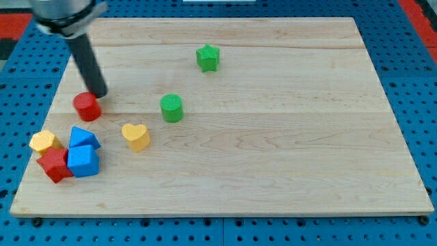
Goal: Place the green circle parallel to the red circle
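The worktop (273,171) is a pale wooden board lying on a blue pegboard (423,82).

The arm (65,14) enters at the worktop's top-left corner. Only its grey lower housing shows, and from it the dark rod (89,61) slants down and toward the view's right. There is no end effector with jaws, so nothing opens, closes or grips; the rod simply ends in my tip (101,94). My tip sits just at the upper right of the red circle (87,106), touching it or very nearly; which of the two cannot be told.

The green circle (172,108) stands apart from my tip, to its right and slightly lower in the view, left of the worktop's centre. It is at about the same distance from the top edge as the red circle, with bare wood between the two.

The green star (207,57) lies nearer the top edge, up and to the right of the green circle. The yellow heart (136,136) lies below and between the two circles.

Near the bottom-left corner four blocks cluster tightly: a blue cube (84,161), a blue wedge-like block (83,139) just above it, a red star (54,165) and a yellow block (43,142) by the left edge.
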